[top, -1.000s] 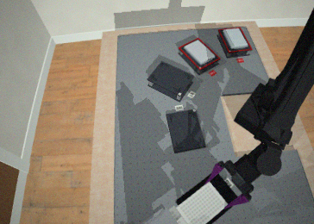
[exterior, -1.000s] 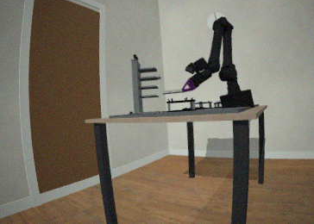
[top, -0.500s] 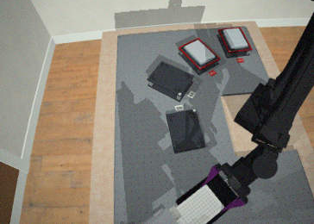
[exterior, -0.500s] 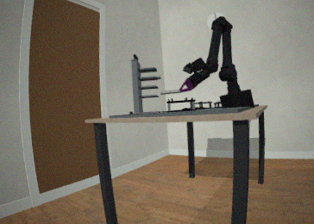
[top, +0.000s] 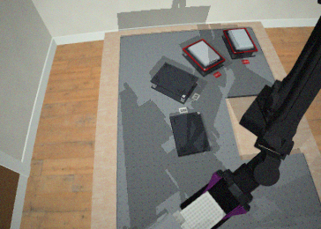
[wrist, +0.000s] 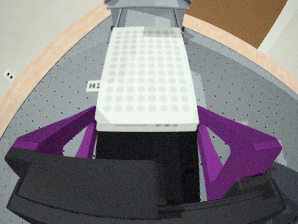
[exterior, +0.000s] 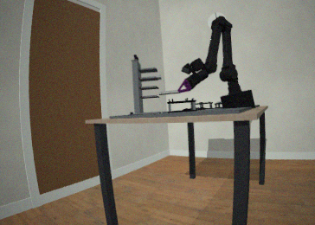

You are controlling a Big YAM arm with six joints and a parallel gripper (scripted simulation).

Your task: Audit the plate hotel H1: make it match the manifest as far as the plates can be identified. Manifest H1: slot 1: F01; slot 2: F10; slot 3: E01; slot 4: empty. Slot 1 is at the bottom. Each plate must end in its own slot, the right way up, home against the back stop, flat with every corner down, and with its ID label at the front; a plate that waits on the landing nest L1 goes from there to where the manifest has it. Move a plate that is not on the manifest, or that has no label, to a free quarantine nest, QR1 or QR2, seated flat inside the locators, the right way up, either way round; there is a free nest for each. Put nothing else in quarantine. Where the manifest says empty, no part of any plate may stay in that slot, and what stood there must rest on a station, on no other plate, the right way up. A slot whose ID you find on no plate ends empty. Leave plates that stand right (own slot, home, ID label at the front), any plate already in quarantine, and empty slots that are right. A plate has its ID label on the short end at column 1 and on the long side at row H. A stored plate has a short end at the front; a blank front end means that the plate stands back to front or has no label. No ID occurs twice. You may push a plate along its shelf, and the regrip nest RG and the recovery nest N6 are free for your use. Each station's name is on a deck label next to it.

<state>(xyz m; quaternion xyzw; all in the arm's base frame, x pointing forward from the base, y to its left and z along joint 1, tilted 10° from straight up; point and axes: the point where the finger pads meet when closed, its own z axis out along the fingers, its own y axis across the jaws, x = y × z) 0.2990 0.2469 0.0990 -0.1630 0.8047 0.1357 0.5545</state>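
Note:
My gripper (wrist: 146, 112) with purple fingers is shut on a white well plate (wrist: 148, 76), holding it by its near end. The plate lies flat and level, the right way up, with its wells showing. It also shows in the overhead view (top: 200, 210) at the bottom edge. In the side view the gripper (exterior: 183, 86) holds the plate (exterior: 170, 92) in the air in front of the plate hotel H1 (exterior: 140, 85), about level with its lower shelves and apart from them. I can read no label on the plate.
Two red-rimmed nests at the back right each hold a pale plate (top: 203, 55) (top: 240, 40). Two dark nests (top: 174, 80) (top: 190, 133) lie mid-deck with small deck labels beside them. The arm's base (exterior: 235, 98) stands at the deck's right side.

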